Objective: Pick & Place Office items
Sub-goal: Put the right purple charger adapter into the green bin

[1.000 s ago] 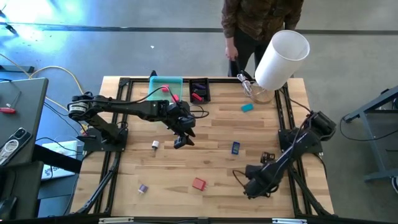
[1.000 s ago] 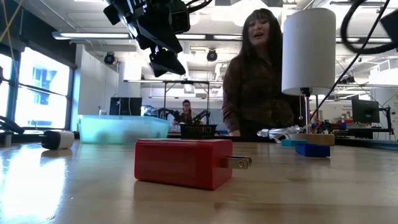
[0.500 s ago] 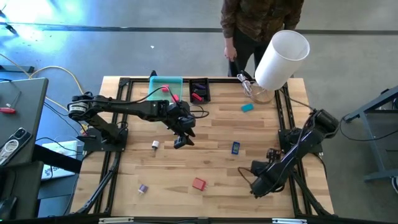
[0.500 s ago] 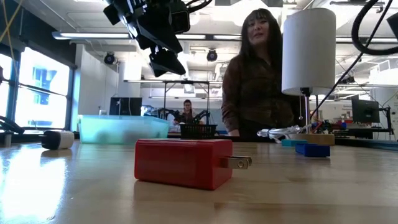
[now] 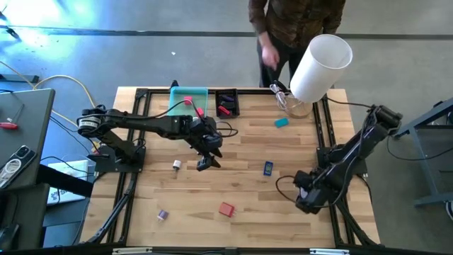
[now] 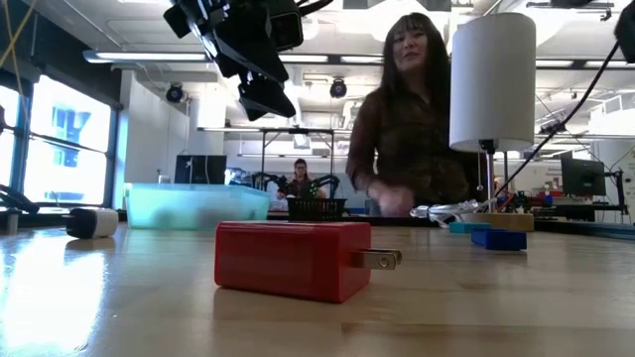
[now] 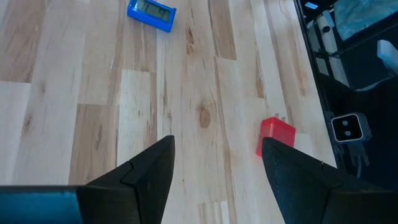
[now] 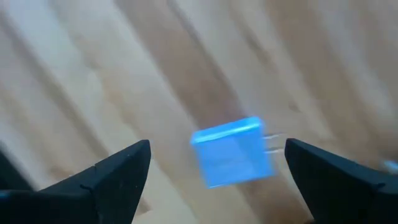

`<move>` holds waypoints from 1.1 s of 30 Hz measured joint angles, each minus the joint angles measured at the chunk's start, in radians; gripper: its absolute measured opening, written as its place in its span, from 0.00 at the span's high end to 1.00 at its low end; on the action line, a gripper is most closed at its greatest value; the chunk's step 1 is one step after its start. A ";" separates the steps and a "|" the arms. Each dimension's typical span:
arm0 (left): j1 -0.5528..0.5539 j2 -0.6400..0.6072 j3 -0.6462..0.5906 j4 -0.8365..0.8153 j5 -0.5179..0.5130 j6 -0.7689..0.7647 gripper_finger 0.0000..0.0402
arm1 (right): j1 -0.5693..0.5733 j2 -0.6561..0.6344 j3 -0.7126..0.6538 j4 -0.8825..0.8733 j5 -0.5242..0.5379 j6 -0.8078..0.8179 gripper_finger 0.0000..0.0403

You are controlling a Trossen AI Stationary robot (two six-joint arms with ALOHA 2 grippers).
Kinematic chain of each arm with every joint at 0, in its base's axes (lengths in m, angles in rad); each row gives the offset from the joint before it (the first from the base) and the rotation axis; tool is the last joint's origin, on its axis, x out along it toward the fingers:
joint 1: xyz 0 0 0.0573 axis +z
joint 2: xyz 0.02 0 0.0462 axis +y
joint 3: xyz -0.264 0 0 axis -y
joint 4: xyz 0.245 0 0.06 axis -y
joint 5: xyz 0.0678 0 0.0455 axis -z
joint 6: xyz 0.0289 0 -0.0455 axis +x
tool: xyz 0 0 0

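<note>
Office items lie scattered on the wooden table: a red plug block (image 5: pixel 226 209) (image 6: pixel 288 258) near the front, a blue piece (image 5: pixel 268 168), a teal piece (image 5: pixel 282 122), a small white piece (image 5: pixel 176 164) and a purple piece (image 5: pixel 163 214). My left gripper (image 5: pixel 205 163) hangs open above the table's middle; its wrist view shows the blue piece (image 7: pixel 151 15) and the red block (image 7: pixel 275 137) ahead. My right gripper (image 5: pixel 306 198) points down at the near right, open, above a light blue plug block (image 8: pixel 231 151) lying on the wood.
A teal tray (image 5: pixel 190 99) and a black basket (image 5: pixel 227 101) holding red and pink pieces stand at the far edge. A large white cylinder (image 5: pixel 320 67) rises at the far right. A person (image 5: pixel 283 21) stands behind the far edge, one hand moving.
My right gripper has moved only a little toward the far edge, rolling its wrist as it went; it stays open. The person's hand behind the far edge has shifted. My left arm has kept still.
</note>
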 joint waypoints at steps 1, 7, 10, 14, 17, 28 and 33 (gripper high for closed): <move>0.000 0.000 0.000 0.000 0.000 0.000 0.42 | 0.004 0.000 -0.004 0.030 0.000 -0.001 0.10; 0.000 0.000 0.000 0.000 0.000 -0.001 0.42 | 0.020 0.029 -0.005 0.078 -0.013 -0.016 0.10; -0.011 0.000 0.000 0.000 -0.001 -0.001 0.42 | 0.019 0.048 -0.005 0.076 -0.056 -0.016 0.10; -0.033 0.000 0.000 0.000 -0.001 -0.001 0.42 | 0.019 0.087 -0.005 0.071 -0.080 -0.030 0.10; -0.046 0.000 0.000 0.000 -0.001 0.005 0.42 | 0.019 0.115 -0.005 0.093 -0.071 -0.022 0.10; -0.054 0.000 0.000 0.000 -0.001 0.006 0.42 | 0.002 0.153 -0.005 0.144 -0.085 -0.031 0.10; -0.054 0.000 0.000 0.000 -0.001 0.004 0.42 | -0.049 0.153 -0.005 0.143 -0.108 0.026 0.10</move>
